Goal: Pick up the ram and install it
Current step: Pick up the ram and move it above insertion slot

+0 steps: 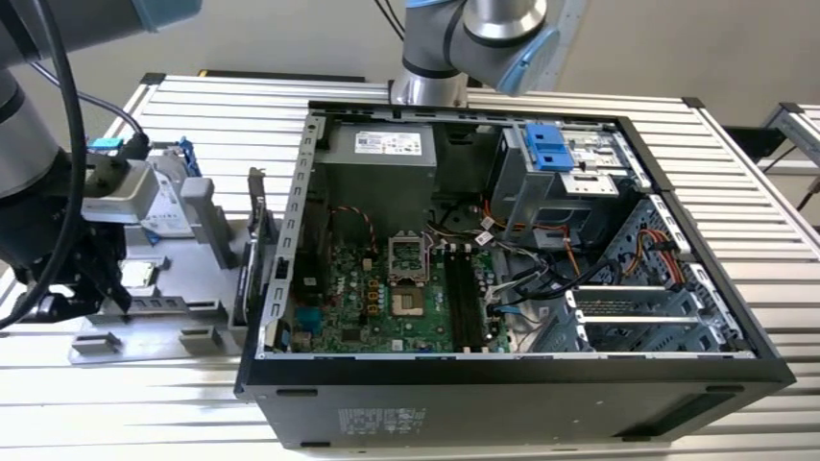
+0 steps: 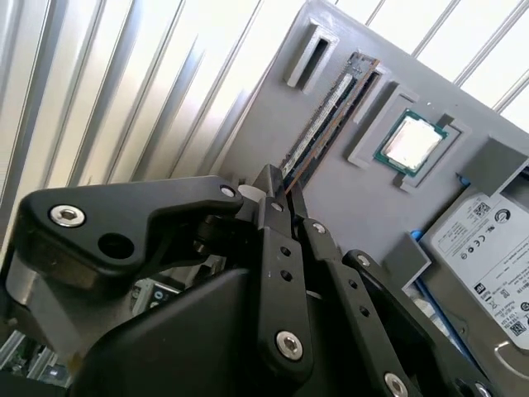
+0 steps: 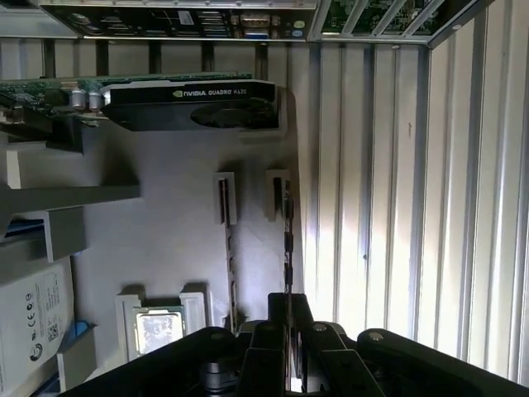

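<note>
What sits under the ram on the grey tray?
The ram is held on edge, its far end clear of the raised slotted bracket of the grey tray, with bare tray beneath. The gripper covers the other end.

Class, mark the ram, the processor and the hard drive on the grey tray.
ram (image 2: pixel 326 120), second wrist view, midway along its length.
processor (image 2: pixel 411 142), second wrist view, centre of its metal lid.
hard drive (image 2: pixel 483 248), second wrist view, on its white label.

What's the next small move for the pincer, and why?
Probably lift the ram further: the pincer is closed on one end of the ram, which is on edge and already out of the grey holder.
</note>
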Tool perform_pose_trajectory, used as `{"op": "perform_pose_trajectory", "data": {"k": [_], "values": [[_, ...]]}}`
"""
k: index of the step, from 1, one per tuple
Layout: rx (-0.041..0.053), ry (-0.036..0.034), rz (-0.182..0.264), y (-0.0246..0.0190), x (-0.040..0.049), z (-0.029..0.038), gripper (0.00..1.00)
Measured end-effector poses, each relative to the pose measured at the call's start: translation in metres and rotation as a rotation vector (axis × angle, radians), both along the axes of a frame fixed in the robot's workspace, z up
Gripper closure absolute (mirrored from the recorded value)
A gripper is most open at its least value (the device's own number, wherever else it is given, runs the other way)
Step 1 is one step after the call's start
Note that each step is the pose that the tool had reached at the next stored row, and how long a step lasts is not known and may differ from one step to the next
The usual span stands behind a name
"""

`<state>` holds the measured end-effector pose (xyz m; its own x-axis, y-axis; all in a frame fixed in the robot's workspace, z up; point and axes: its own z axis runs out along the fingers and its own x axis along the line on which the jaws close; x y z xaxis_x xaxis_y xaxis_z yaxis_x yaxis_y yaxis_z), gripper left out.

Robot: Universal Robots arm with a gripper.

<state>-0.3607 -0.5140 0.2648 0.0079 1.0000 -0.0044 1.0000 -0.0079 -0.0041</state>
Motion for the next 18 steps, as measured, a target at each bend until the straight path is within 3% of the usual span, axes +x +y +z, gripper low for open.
{"op": "perform_pose_trajectory", "data": {"k": [18], "values": [[0.0000,0.0000,-0.022,0.0000,0.0000,0.0218,1.00]]}}
